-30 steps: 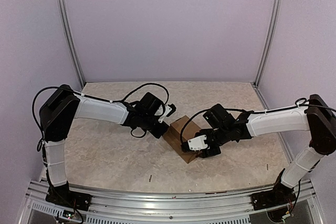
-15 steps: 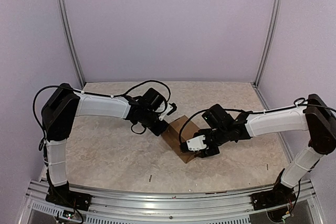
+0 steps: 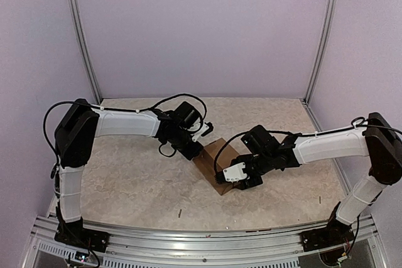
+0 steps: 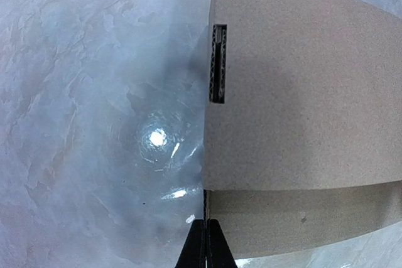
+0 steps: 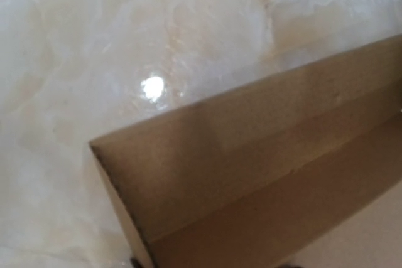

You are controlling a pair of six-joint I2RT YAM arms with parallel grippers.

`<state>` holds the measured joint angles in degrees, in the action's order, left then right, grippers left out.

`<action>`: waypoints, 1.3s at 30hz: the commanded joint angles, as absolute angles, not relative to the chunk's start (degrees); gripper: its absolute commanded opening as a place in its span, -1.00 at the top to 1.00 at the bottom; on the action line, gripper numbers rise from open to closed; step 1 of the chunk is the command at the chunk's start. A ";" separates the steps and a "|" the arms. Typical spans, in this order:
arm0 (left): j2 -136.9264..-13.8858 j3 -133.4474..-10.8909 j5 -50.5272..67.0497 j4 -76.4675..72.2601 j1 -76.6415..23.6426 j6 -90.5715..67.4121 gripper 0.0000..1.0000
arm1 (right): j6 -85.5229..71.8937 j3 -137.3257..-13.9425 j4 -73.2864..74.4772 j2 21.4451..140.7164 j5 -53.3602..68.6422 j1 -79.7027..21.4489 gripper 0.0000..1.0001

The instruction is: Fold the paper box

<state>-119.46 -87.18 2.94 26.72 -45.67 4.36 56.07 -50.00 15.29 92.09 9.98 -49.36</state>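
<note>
**Q.** Overhead view: where is the paper box (image 3: 212, 158), and how should I treat it?

**A.** It lies on the marbled table (image 3: 125, 180), near the middle, between my two arms and turned corner-on to their bases. It is plain brown corrugated board. I judge it light, stiff across the panels, weak along the creases, and easy to skid on that glossy top. I would take it by a panel edge or a flap, never by pressing the middle of the lid.

**Q.** Arm poses?

**A.** Both reach inward, elbows out, wrists pitched down. The left gripper (image 4: 206, 246) has its fingers pressed together into one blade, with the tip at the box's side edge where a lower flap shows. I cannot confirm contact. The right gripper (image 3: 232, 180) hangs over the near corner. In its wrist view the box fills the lower right of the frame, with the table visible beyond; its jaws are part open and do not pinch the cardboard.
</note>
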 commanded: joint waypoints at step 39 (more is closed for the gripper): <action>-124.77 -99.55 7.12 35.45 -44.52 5.40 1.00 | 52.88 -47.84 25.57 92.12 11.02 -49.66 -0.17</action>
<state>-124.46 -97.17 6.39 34.09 -45.30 5.87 54.15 -49.58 18.57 89.60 10.33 -50.00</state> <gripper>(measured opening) 0.009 0.585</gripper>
